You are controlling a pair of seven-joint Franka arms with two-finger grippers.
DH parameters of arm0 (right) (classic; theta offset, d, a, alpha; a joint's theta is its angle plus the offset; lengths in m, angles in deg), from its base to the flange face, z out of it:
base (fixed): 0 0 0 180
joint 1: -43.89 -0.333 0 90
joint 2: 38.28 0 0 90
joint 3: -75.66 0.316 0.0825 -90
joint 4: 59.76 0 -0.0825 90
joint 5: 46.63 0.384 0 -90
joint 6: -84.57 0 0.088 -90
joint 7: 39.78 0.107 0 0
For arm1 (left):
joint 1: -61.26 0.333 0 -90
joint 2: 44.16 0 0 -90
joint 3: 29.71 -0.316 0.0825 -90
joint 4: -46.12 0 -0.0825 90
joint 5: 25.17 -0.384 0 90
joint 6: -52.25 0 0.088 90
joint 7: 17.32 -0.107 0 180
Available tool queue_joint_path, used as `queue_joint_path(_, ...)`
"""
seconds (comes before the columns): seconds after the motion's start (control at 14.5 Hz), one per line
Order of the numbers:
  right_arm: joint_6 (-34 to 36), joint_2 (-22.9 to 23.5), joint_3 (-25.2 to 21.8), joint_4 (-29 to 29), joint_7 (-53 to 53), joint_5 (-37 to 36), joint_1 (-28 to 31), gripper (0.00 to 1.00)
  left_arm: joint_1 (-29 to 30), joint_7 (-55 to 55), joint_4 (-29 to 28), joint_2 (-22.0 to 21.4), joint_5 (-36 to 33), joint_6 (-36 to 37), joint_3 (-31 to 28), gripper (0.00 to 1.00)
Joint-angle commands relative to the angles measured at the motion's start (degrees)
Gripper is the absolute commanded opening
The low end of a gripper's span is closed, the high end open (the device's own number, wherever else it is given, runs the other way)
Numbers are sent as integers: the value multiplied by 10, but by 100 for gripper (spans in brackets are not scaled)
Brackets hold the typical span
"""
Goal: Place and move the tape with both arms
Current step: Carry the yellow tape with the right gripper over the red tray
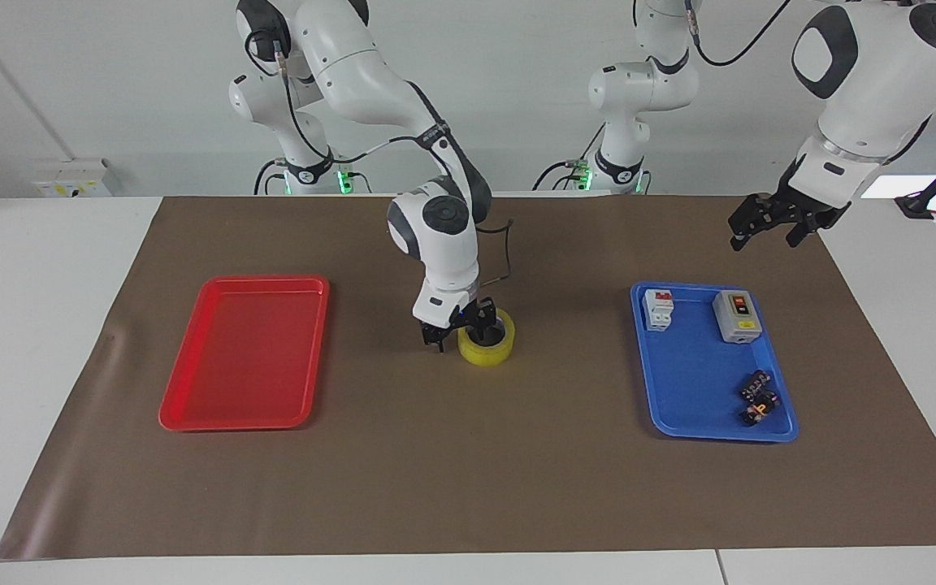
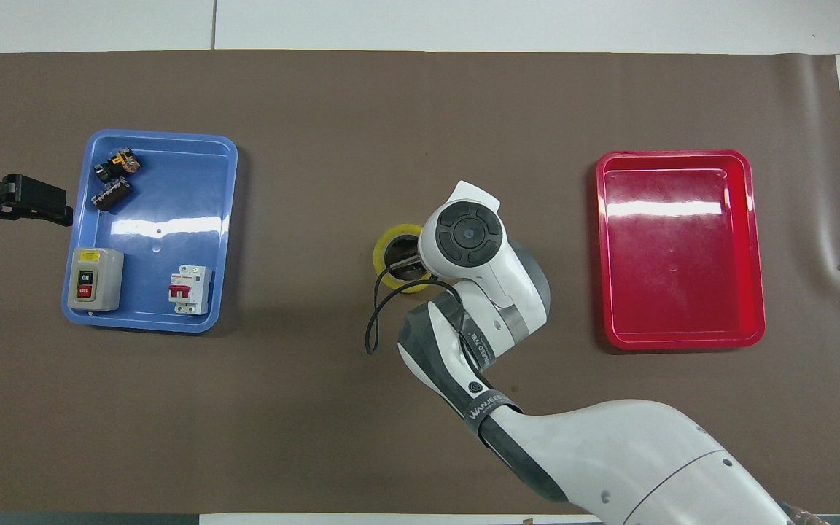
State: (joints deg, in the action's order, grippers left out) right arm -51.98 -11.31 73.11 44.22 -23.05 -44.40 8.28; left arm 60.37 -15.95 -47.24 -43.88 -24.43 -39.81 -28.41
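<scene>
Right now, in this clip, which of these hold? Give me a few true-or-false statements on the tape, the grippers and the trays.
1. The tape lies flat on the brown mat. True.
2. The right gripper is down at the tape. True.
3. The left gripper holds the grey switch box. False: it is raised and empty; the box sits in the blue tray.
4. The red tray holds the tape. False: nothing shows in it.

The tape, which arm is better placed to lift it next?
The right. Its gripper is already down at the tape, one finger inside the ring. The left gripper hangs high, off past the blue tray, nowhere near the tape.
</scene>
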Motion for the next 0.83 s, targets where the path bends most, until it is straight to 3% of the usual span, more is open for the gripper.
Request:
queue_joint_path(0.0,-7,-16,2,19,-15,11,1,0,4,-15,-11,-16,12,13,-3,100)
queue_joint_path(0.21,24,-14,3,-6,-14,11,3,0,15,-28,-10,-16,12,18,-6,100)
queue_joint_path(0.48,170,-4,2,-119,-13,5,19,0,19,-39,-10,-16,10,17,-7,100)
queue_joint_path(0.76,238,-50,1,-125,-56,-6,81,0,19,-39,-10,-15,-2,16,-7,100)
